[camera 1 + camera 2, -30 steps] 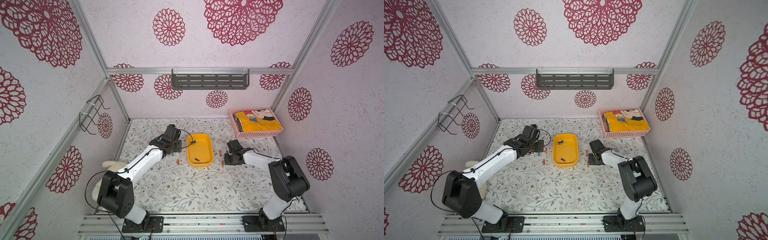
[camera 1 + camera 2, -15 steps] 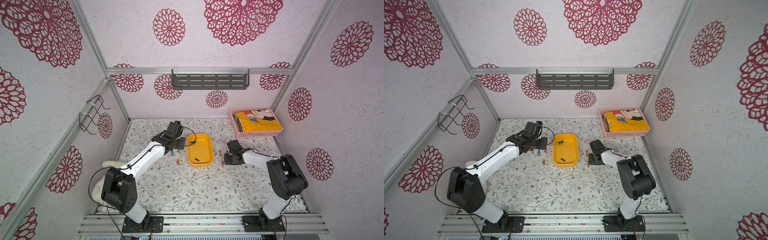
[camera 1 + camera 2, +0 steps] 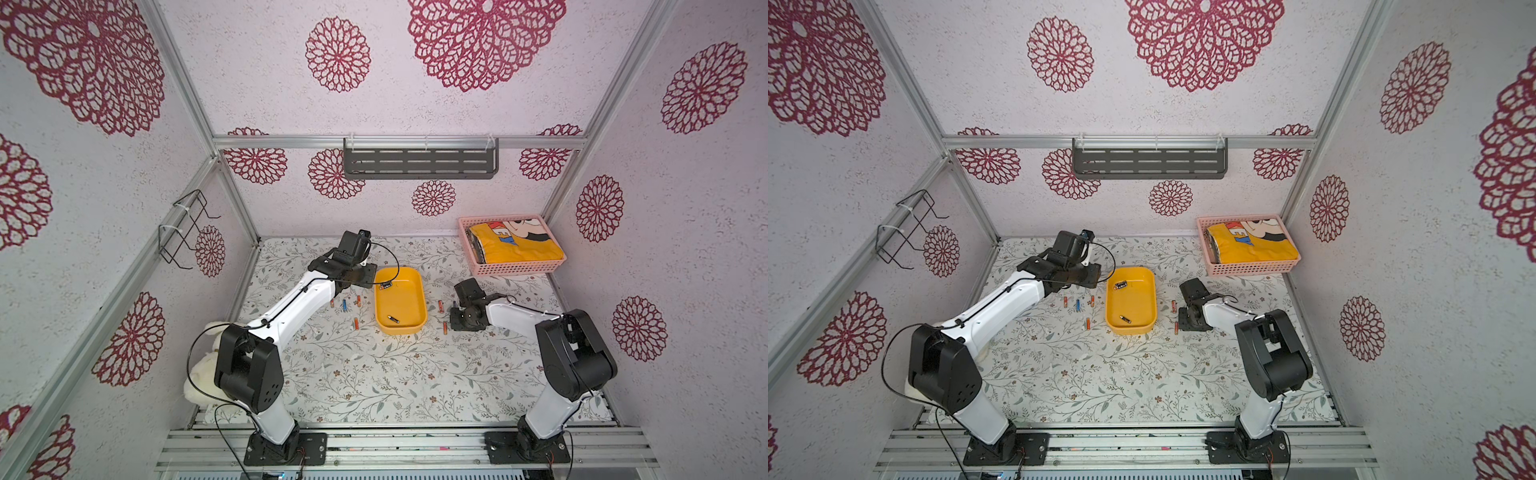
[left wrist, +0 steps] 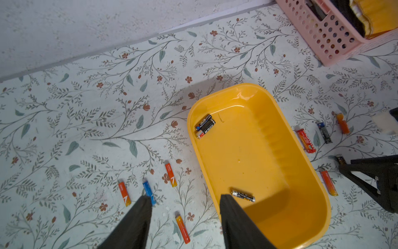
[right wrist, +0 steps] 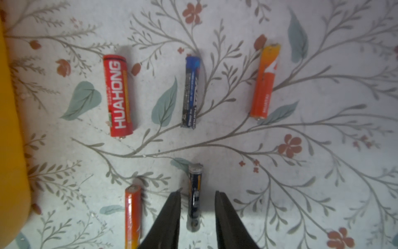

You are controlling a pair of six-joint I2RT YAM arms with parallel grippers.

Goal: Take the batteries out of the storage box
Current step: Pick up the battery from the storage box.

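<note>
three batteries in the box, both pincers parted

middle of both top views: storage box, flat on the floral table. inside, toward its upper left corner, a black pair lying side by side and touching. nearer its lower edge, a single black battery, well apart from the pair.

left of the box in the top views, loose on the table: three orange cells and a blue battery, none touching another.

left gripper at the box's upper left corner in the top views, fingers spread wide with nothing between them. in the left wrist view, one finger over the table, the other over the box rim. contact with the rim: cannot tell.

right gripper low over the table just right of the box in the top views, jaws parted narrowly. between the fingers, a dark battery lying on the table, a slim gap on each side, not clamped. beyond it in the right wrist view, in a row and apart: red battery, blue-black battery, orange battery. one more orange cell just beside the fingers.

upper right of the top views: pink basket holding a yellow cloth.
</note>
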